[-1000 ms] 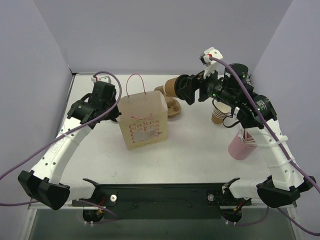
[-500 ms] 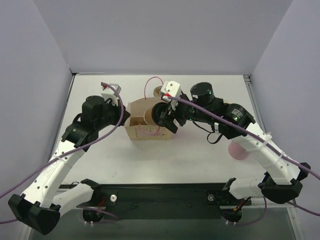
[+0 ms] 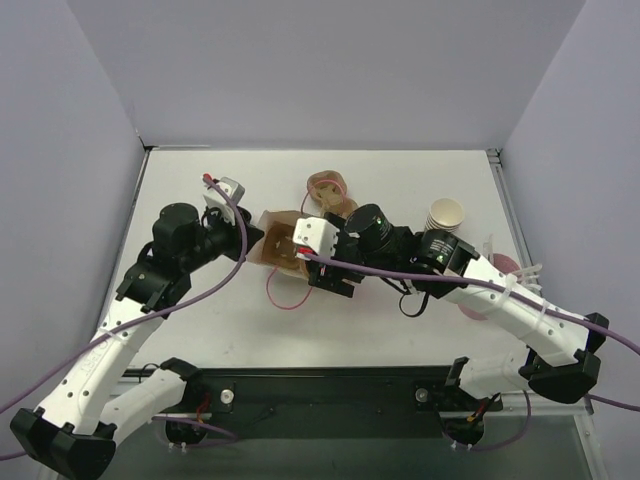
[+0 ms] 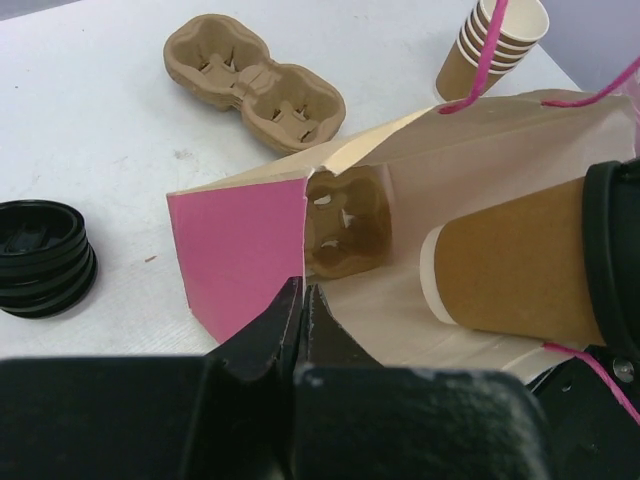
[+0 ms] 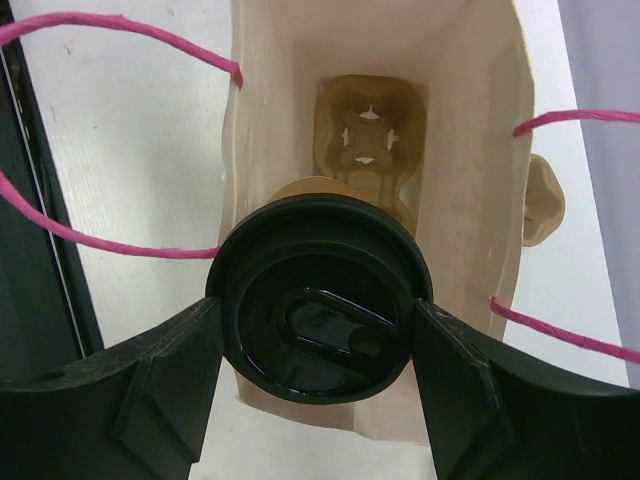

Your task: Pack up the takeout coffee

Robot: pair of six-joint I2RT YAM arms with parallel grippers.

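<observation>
I judge the takeout coffee (image 4: 520, 260), half inside the paper bag (image 4: 240, 250), light and crushable, so the right gripper (image 5: 318, 340) clamps its stiffer lidded rim while the left gripper (image 4: 302, 305) pinches the bag's edge.

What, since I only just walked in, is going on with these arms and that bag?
The right gripper holds the takeout coffee by its lid and has it base first in the mouth of the paper bag. The left gripper is shut on the bag's rim, holding it open. A cup holder sits at the bag's bottom.
</observation>
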